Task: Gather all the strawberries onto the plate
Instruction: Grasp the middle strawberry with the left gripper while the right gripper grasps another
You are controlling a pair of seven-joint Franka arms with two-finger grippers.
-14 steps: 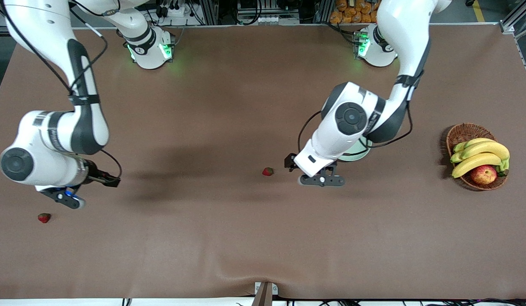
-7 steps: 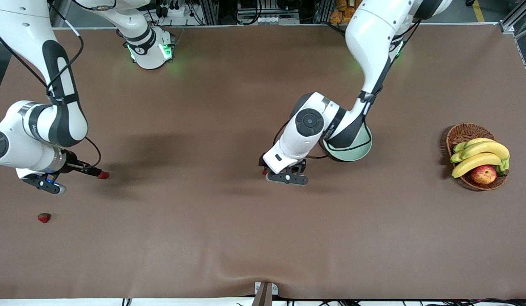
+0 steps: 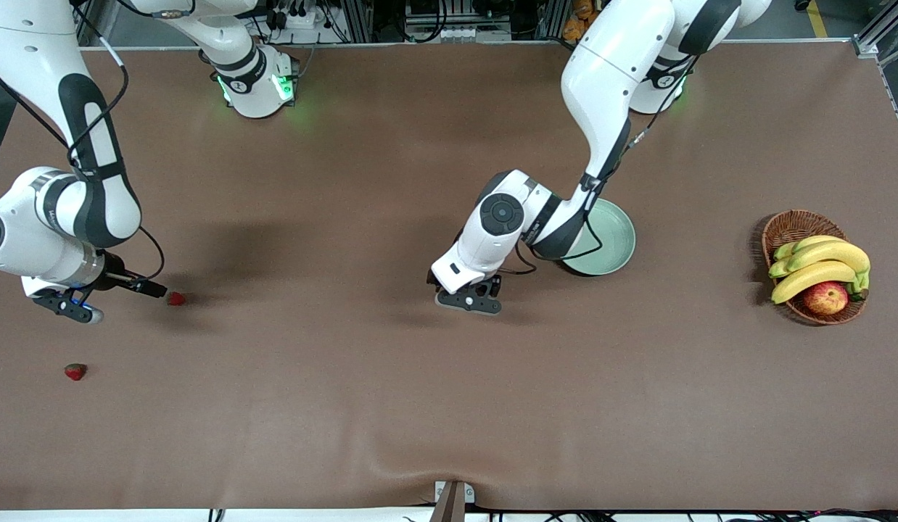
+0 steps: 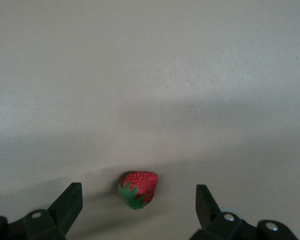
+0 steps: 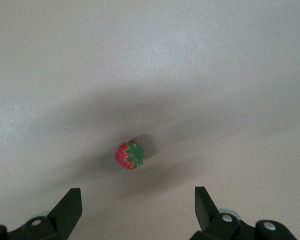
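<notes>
My left gripper (image 3: 467, 299) is open over the middle of the table, beside the pale green plate (image 3: 617, 230). In the left wrist view a strawberry (image 4: 138, 189) lies on the table between the fingertips of the left gripper (image 4: 138, 201), with a gap on each side; the hand hides it in the front view. My right gripper (image 3: 64, 307) is open above the table at the right arm's end. A second strawberry (image 3: 176, 298) lies beside it; in the right wrist view that strawberry (image 5: 130, 155) lies ahead of the right gripper (image 5: 137, 199), not between its fingers. A third strawberry (image 3: 75, 371) lies nearer the front camera.
A brown wicker basket (image 3: 793, 223) with bananas (image 3: 819, 262) and a red-yellow apple (image 3: 826, 297) stands at the left arm's end of the table. The plate holds nothing. The brown table cover has a fold (image 3: 449, 471) at its front edge.
My left arm has swung off the plate toward the right arm's end and now covers the middle strawberry. My right arm has pulled toward its table end, uncovering the strawberry beside it.
</notes>
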